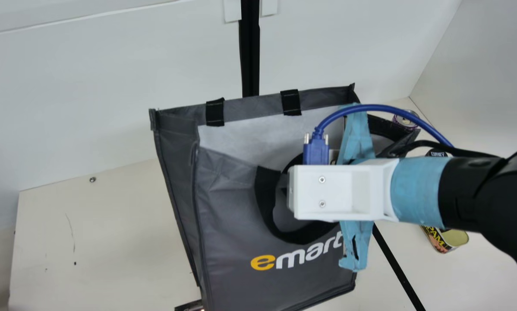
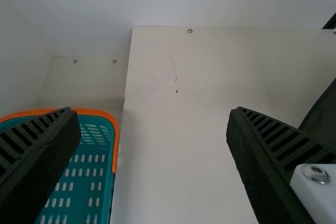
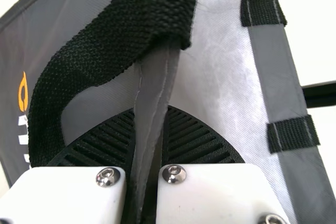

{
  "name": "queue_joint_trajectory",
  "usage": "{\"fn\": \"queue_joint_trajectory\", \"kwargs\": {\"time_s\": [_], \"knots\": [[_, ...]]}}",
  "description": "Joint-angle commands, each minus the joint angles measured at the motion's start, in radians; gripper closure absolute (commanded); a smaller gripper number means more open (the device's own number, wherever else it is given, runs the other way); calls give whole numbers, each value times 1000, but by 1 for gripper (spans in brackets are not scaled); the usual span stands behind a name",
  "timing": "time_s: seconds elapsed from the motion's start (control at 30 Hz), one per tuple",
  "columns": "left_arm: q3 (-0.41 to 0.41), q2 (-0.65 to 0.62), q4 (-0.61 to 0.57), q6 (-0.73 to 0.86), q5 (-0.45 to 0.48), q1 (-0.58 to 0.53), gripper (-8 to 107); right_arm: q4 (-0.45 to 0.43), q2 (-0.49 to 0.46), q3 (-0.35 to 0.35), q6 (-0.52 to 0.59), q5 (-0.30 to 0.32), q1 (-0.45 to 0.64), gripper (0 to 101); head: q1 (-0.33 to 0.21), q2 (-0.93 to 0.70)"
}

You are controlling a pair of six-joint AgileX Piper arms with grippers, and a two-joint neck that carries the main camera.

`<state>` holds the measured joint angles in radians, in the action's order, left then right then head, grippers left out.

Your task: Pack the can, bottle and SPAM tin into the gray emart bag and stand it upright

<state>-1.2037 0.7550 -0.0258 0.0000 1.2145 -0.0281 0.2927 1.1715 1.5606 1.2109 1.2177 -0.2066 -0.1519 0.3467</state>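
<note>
The gray emart bag [image 1: 241, 224] stands upright with its mouth spread apart in the main view. My right gripper [image 1: 316, 190] is over the bag's front edge; in the right wrist view this gripper [image 3: 148, 156] is shut on the bag's rim [image 3: 155, 87], beside a black strap handle [image 3: 105, 40]. The SPAM tin [image 1: 446, 237] lies on the table right of the bag, partly behind my right arm. A can [image 1: 405, 119] is beyond the bag's right corner. A dark lid [image 1: 436, 153] shows above the arm. My left gripper [image 2: 152, 129] is open and holds nothing.
A teal basket with an orange rim [image 2: 114, 129] stands beside the table in the left wrist view. White walls rise behind and at the right of the table [image 1: 90, 242]. A dark object [image 1: 191, 306] is at the bag's lower left.
</note>
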Motion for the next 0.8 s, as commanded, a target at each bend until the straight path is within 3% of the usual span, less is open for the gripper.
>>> {"fn": "queue_joint_trajectory", "kwargs": {"time_s": [0.0,0.2,0.77], "knots": [[0,0,0,0,0,0,9,-6,-6,-9,-14,2,-16,101,-23,2],[0,0,0,0,0,0,9,-14,-32,-37,-57,2,-69,101,-23,2],[0,0,0,0,0,0,9,-63,-83,-37,-139,2,-144,45,-23,2]]}}
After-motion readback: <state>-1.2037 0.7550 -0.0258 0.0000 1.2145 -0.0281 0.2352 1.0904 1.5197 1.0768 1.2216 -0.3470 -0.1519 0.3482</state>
